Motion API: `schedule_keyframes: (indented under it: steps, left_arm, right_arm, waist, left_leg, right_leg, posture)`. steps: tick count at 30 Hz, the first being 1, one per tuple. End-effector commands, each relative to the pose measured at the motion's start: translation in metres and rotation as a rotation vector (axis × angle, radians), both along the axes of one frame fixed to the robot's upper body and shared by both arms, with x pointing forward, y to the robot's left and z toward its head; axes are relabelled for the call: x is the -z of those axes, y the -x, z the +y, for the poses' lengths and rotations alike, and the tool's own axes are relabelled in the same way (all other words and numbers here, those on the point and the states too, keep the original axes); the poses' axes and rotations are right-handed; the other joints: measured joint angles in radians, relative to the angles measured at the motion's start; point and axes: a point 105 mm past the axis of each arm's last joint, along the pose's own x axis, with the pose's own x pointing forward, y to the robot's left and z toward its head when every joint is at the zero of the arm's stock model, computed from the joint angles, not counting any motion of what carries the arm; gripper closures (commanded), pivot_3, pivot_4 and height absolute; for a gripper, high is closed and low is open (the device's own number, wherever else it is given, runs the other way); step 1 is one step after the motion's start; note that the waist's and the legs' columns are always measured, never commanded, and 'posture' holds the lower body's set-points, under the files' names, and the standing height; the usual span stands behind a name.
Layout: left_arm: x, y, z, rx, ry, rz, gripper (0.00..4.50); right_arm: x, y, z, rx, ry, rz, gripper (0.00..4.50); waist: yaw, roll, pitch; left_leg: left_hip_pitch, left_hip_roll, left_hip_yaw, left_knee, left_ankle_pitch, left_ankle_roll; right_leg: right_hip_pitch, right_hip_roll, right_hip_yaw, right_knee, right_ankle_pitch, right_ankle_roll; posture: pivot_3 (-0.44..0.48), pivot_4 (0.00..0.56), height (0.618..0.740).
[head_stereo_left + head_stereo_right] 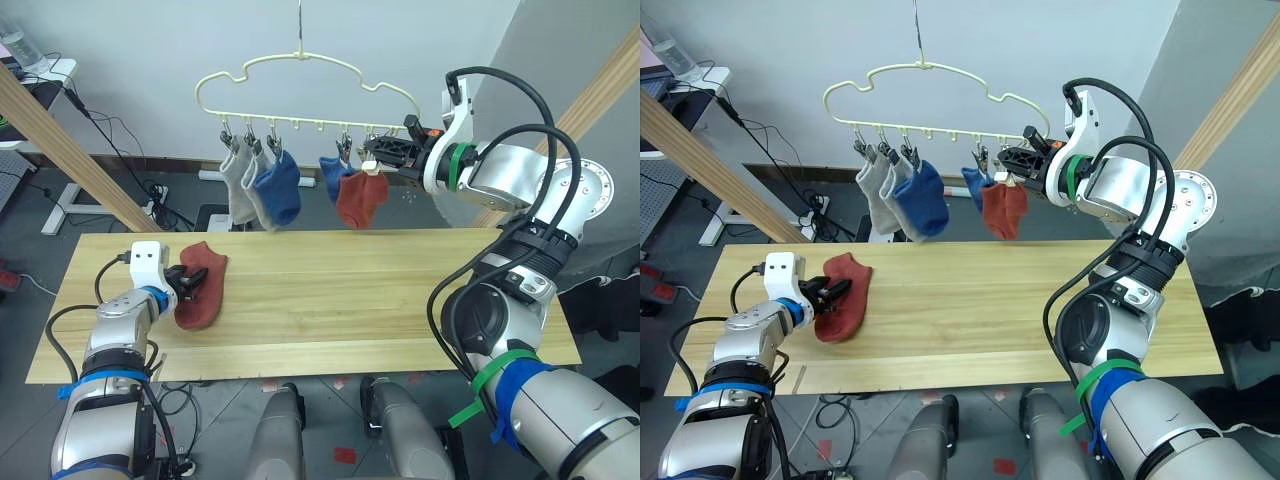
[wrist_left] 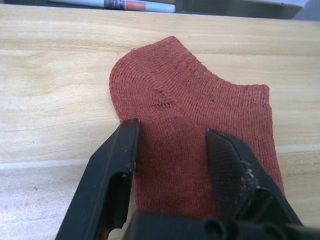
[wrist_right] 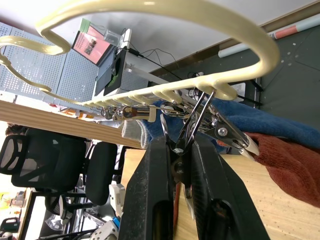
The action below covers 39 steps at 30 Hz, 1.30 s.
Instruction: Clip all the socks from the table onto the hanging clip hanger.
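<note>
The pale yellow clip hanger (image 1: 300,119) hangs over the far edge of the table (image 1: 350,300). Five socks are clipped on it: two grey (image 1: 238,180), a blue (image 1: 280,190), a second blue (image 1: 332,175) and a rust-red (image 1: 360,198). My right gripper (image 1: 372,155) is at the hanger's right end, shut on a metal clip (image 3: 187,130) beside the red sock. Another rust-red sock (image 1: 203,285) lies flat on the table's left part. My left gripper (image 2: 171,129) is open over it, one finger at its edge and the other on top of the cloth.
Slanted wooden poles stand at the left (image 1: 70,140) and right (image 1: 590,90) of the table. Cables and a power strip (image 1: 155,195) lie on the floor behind. The table's middle and right are bare wood.
</note>
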Motion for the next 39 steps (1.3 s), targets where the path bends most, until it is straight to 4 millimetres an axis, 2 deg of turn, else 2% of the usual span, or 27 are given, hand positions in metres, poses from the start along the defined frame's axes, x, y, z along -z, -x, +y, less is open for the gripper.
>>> schedule_keyframes:
  steps: [1,4,13,16,19,22,23,25,26,28,31,36,39]
  left_arm:
    - [0.018,0.008,-0.006,0.045,-0.026,0.059,2.57]
    - [0.011,0.004,-0.011,0.078,-0.037,0.031,2.9]
    - [-0.008,-0.003,-0.016,0.119,-0.06,-0.037,4.4]
    - [-0.009,-0.003,-0.016,0.116,-0.059,-0.041,4.48]
    - [-0.018,-0.005,-0.021,0.13,-0.031,-0.084,4.48]
    - [-0.038,-0.007,-0.038,0.197,0.06,-0.172,4.48]
    - [-0.052,0.0,-0.057,0.309,0.107,-0.21,4.48]
    - [-0.067,0.013,-0.08,0.453,0.156,-0.242,4.48]
    - [-0.082,0.027,-0.101,0.598,0.181,-0.265,4.48]
    - [-0.106,0.05,-0.132,0.778,0.22,-0.3,4.48]
    - [-0.134,0.067,-0.162,0.905,0.269,-0.339,4.48]
    - [-0.15,0.079,-0.189,0.996,0.282,-0.36,4.48]
    - [-0.157,0.076,-0.206,1.03,0.273,-0.398,4.48]
  right_arm:
    - [-0.016,0.004,0.002,-0.015,-0.003,-0.055,4.32]
    - [-0.016,0.004,0.001,-0.015,-0.002,-0.055,4.32]
    - [-0.016,0.003,0.002,-0.017,-0.004,-0.051,4.32]
    - [-0.016,0.002,0.002,-0.018,-0.004,-0.052,4.32]
    - [-0.016,0.002,0.002,-0.017,-0.003,-0.052,4.32]
    - [-0.015,0.003,0.001,-0.017,-0.001,-0.051,4.32]
    - [-0.015,0.003,0.0,-0.018,0.002,-0.052,4.32]
    - [-0.015,0.003,-0.001,-0.021,0.005,-0.054,4.32]
    - [-0.015,0.003,-0.002,-0.024,0.013,-0.056,4.32]
    - [-0.014,0.003,-0.003,-0.032,0.025,-0.057,4.32]
    - [-0.013,0.003,-0.003,-0.05,0.033,-0.053,4.32]
    - [-0.01,0.005,-0.001,-0.07,0.036,-0.053,4.32]
    - [-0.009,0.006,0.003,-0.082,0.026,-0.051,4.32]
  waist:
    - [0.0,0.0,0.0]
    - [0.0,0.0,0.0]
    - [0.001,0.0,0.0]
    - [0.001,0.0,0.0]
    - [0.001,0.0,0.0]
    - [0.001,0.0,0.0]
    - [0.002,0.0,0.0]
    - [0.001,0.0,0.0]
    - [0.0,0.0,0.0]
    - [0.0,0.0,0.0]
    - [0.001,0.0,0.0]
    - [0.0,0.0,0.0]
    - [0.001,0.0,0.0]
  left_leg:
    - [0.0,0.0,0.0,0.0,0.0,0.0]
    - [0.0,0.0,0.0,0.0,0.0,0.0]
    - [-0.001,0.0,0.0,-0.001,0.0,0.0]
    - [-0.001,0.0,0.0,-0.002,0.0,0.0]
    - [-0.001,0.0,0.0,-0.003,0.0,0.0]
    - [-0.001,0.0,0.0,-0.005,0.0,0.0]
    - [-0.001,0.0,-0.001,-0.005,0.0,0.0]
    - [-0.002,0.001,-0.001,-0.006,0.0,0.0]
    - [-0.003,0.001,-0.001,-0.007,0.0,0.0]
    - [-0.003,0.001,-0.001,-0.008,0.0,0.0]
    - [-0.003,0.001,-0.001,-0.009,0.0,0.0]
    - [-0.003,0.0,0.0,-0.008,0.0,0.0]
    - [-0.003,0.0,-0.001,-0.007,0.0,0.0]
  right_leg:
    - [0.0,0.0,0.0,0.0,0.0,0.0]
    - [0.0,0.0,0.0,0.0,0.0,0.0]
    - [0.0,0.0,-0.001,-0.001,0.0,0.0]
    - [0.0,0.0,-0.001,-0.002,0.0,0.0]
    - [0.0,0.0,-0.001,-0.003,0.0,0.0]
    - [-0.001,0.0,-0.001,-0.004,0.0,0.0]
    - [-0.001,0.0,-0.001,-0.004,0.0,0.0]
    - [-0.001,0.0,-0.001,-0.006,0.0,-0.001]
    - [-0.001,0.0,-0.001,-0.007,0.003,-0.004]
    - [-0.001,-0.001,-0.001,-0.011,0.003,-0.005]
    - [-0.001,-0.001,0.0,-0.012,0.003,-0.004]
    - [0.001,0.0,-0.001,-0.012,0.0,0.0]
    - [0.001,0.001,-0.001,-0.012,0.0,0.0]
  posture:
    - [-0.006,0.306,0.74]
    - [-0.005,0.309,0.74]
    - [0.003,0.31,0.74]
    - [0.003,0.311,0.74]
    - [0.002,0.31,0.74]
    - [0.003,0.311,0.74]
    - [0.0,0.311,0.74]
    - [0.0,0.311,0.74]
    - [0.001,0.312,0.74]
    - [0.003,0.312,0.74]
    - [0.007,0.311,0.74]
    - [0.007,0.307,0.74]
    - [0.0,0.305,0.74]
